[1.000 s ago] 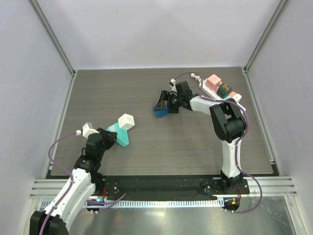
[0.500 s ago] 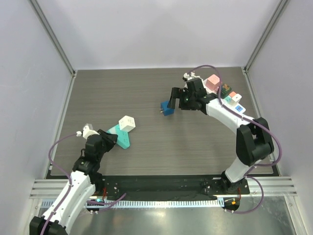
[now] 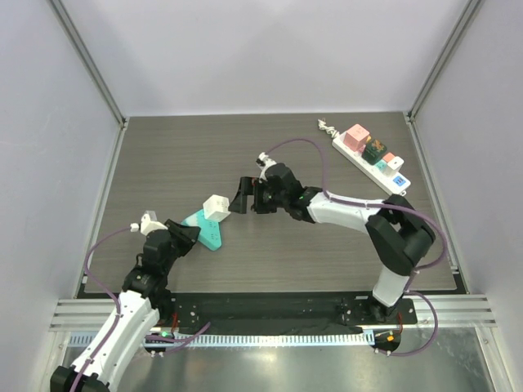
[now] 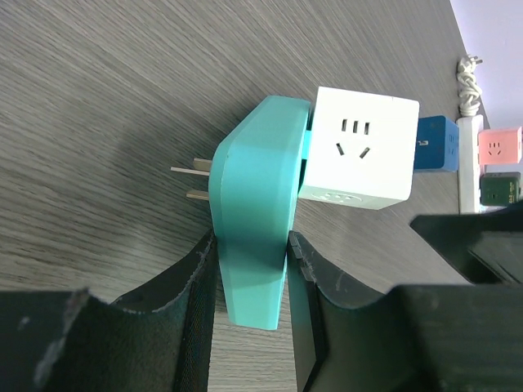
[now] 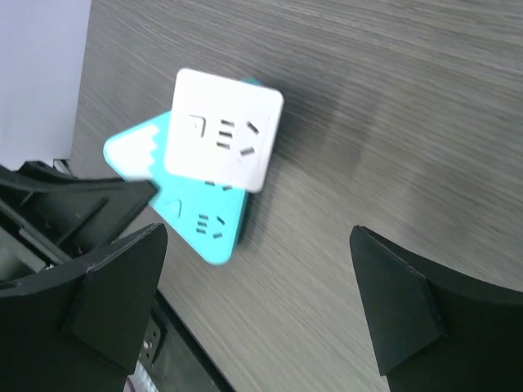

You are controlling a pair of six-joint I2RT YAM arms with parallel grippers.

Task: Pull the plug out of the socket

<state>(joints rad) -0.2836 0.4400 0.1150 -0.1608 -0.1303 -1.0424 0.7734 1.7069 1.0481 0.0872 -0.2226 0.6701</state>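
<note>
Teal socket (image 3: 204, 229) is held left of centre above the table (image 3: 327, 253), its narrow end pinched between the fingers of the left gripper (image 3: 185, 233). White plug (image 3: 215, 205) sits in it (not yet pulled off). Just right of the plug hovers the right gripper (image 3: 238, 201), jaws spread wide and holding nothing.

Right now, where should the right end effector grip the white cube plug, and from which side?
On the white cube plug, probably take the flat parallel side faces, from the end away from the teal socket, which the left end effector clamps.
</note>
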